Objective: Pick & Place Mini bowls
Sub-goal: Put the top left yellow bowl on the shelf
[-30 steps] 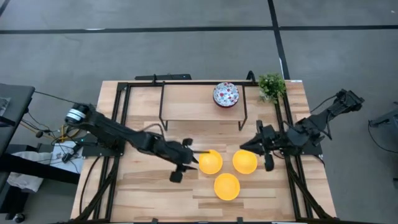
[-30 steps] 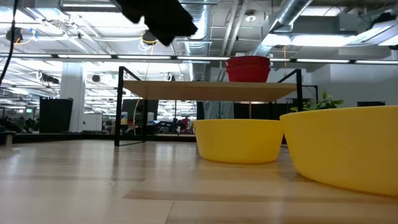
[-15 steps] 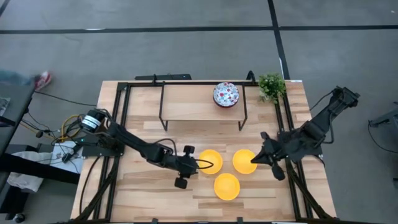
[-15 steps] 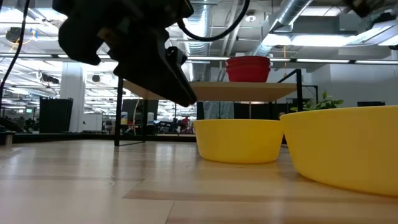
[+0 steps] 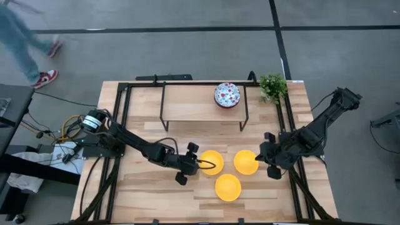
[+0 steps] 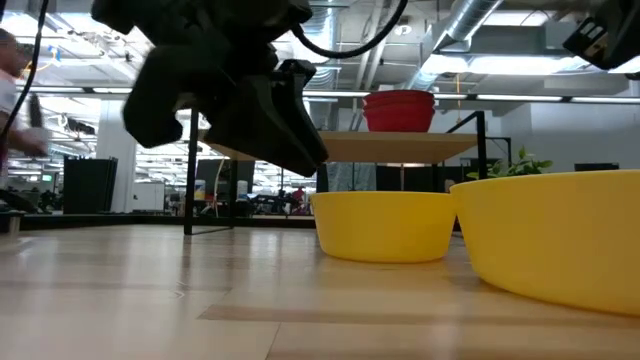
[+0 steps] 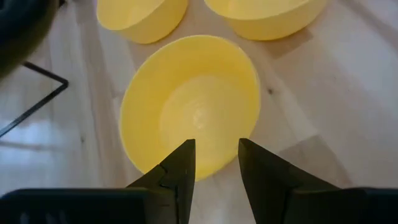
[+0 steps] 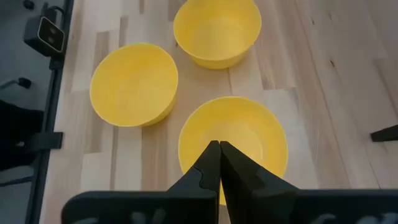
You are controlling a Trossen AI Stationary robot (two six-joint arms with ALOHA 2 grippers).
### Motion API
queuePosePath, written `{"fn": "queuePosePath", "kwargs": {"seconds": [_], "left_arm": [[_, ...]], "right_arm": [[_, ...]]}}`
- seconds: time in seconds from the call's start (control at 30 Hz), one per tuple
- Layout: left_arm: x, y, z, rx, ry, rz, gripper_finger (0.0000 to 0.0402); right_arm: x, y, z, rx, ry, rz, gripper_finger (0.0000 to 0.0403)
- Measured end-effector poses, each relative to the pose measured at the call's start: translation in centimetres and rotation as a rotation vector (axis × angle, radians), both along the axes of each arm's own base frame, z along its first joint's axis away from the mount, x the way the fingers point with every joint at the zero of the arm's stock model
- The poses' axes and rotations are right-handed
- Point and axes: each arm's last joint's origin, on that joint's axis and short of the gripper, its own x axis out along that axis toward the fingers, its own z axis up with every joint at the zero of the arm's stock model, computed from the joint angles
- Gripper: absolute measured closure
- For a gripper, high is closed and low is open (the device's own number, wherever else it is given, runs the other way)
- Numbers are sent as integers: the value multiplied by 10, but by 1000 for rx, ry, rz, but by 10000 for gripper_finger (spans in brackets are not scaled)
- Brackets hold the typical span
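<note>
Three yellow mini bowls stand on the table: a left one (image 5: 211,162), a right one (image 5: 246,162) and a near one (image 5: 228,187). The speckled bowls (image 5: 227,95) are stacked on the raised shelf; their outside shows red in the low view (image 6: 400,110). My left gripper (image 5: 200,164) is open above the left bowl's left rim (image 7: 186,171), one finger on each side of it. My right gripper (image 5: 261,159) is shut, its tips over the right bowl (image 8: 233,140), near the bowl's right rim.
A black-framed wooden shelf (image 5: 187,100) spans the table's far half. A small green plant (image 5: 273,86) stands at the far right corner. Black rails run along both table sides. A person (image 5: 28,44) walks past on the floor beyond the far left corner.
My left gripper has come down and moved a little toward the table's right, up to the left bowl's rim. My right gripper has moved toward the near edge, beside the right bowl. The bowls have stayed in place.
</note>
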Motion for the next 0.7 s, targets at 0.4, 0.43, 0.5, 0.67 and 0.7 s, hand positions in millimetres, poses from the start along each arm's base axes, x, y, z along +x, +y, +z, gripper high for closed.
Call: {"fn": "queuePosePath", "kwargs": {"seconds": [0.4,0.43,0.5,0.67,0.7], "left_arm": [[3,5,-1,28,24,-134,280],[3,5,-1,30,24,-140,280],[4,6,-2,33,26,-139,280],[7,6,-20,69,73,-183,280],[8,6,-24,87,81,-198,280]], "right_arm": [[3,3,-4,-17,17,0,403],[3,3,-4,-17,16,0,403],[3,3,-4,-18,16,1,403],[3,3,-4,-18,16,1,403],[3,3,-4,-19,16,0,403]]}}
